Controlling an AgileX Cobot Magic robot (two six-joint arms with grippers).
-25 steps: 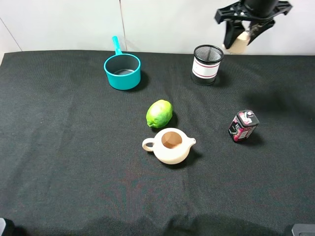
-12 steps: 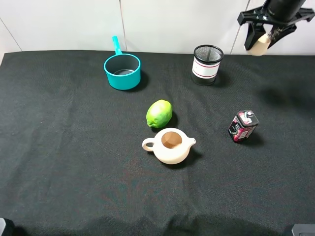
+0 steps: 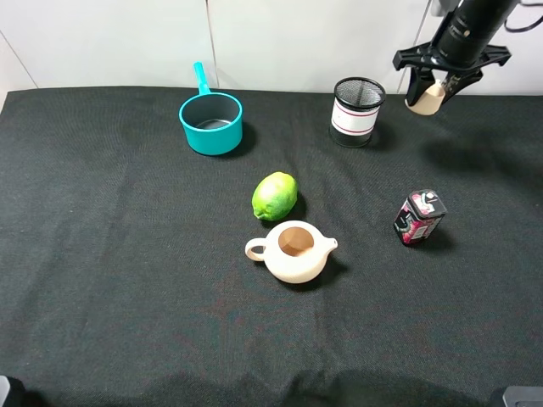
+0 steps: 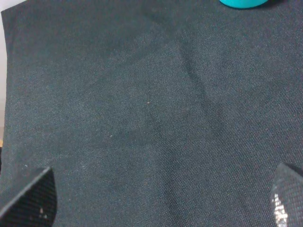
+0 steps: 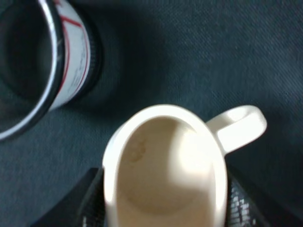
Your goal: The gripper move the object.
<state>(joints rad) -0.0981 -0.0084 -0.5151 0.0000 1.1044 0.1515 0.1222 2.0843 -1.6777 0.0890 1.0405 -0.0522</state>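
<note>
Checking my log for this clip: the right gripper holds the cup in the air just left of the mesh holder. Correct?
Not quite. The right gripper holds the cup in the air just right of the mesh holder, not left of it, as the exterior high view shows.

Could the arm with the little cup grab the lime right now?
Probably not yet: the right gripper is shut on the cup, so it is full. The lime itself lies in the open with nothing over it.

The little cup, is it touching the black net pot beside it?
Apart. The exterior high view shows a clear gap between the cup and the mesh pot; the right wrist view shows cloth between them.
</note>
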